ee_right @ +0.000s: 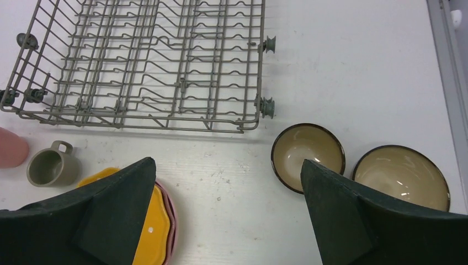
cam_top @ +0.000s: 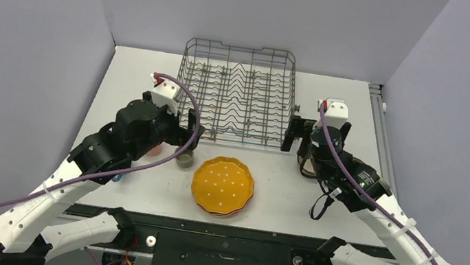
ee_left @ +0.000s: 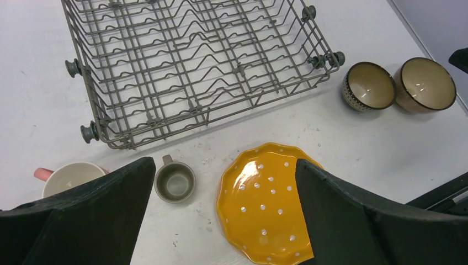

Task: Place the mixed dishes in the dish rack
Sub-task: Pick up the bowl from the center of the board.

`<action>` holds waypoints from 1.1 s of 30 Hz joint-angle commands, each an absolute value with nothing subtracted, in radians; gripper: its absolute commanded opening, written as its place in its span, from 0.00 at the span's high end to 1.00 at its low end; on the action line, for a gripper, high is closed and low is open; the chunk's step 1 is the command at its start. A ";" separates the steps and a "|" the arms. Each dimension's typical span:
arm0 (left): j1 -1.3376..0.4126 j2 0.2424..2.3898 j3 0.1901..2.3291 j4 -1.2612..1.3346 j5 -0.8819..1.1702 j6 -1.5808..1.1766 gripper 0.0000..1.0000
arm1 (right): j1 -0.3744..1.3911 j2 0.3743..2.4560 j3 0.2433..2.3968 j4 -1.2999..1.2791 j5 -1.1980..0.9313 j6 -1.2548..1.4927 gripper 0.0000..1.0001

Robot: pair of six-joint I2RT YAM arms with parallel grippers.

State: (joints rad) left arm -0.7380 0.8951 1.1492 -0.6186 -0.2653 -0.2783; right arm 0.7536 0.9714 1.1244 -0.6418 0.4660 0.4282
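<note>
Nothing is loaded yet: the dish rack (cam_top: 234,91) stands bare, and the left end effector (ee_left: 223,179) and right end effector (ee_right: 227,168) are spread, empty.

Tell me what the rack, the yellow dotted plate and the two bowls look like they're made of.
Dish rack: thin bent grey wire, so metal, matte, maybe coated.
Yellow dotted plate: likely glazed ceramic, smooth with a soft sheen.
Dark patterned bowl and terracotta bowl: probably glazed stoneware, their cream insides catching glints.
</note>
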 commanded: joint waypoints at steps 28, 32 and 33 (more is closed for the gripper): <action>-0.732 1.088 1.343 -0.942 -0.471 -0.473 0.04 | 0.751 0.947 1.328 -1.001 0.533 0.382 0.10; -0.726 1.115 1.343 -0.991 -0.495 -0.501 0.04 | 0.752 0.966 1.324 -1.015 0.528 0.385 0.13; -0.724 1.120 1.337 -0.999 -0.494 -0.510 0.04 | 0.752 0.970 1.319 -1.015 0.526 0.388 0.14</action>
State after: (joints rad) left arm -0.7345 1.1065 1.2964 -0.9409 -0.4507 -0.4618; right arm 0.7536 0.9588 1.2961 -0.9901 0.5274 0.3973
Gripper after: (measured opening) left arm 0.963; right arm 0.876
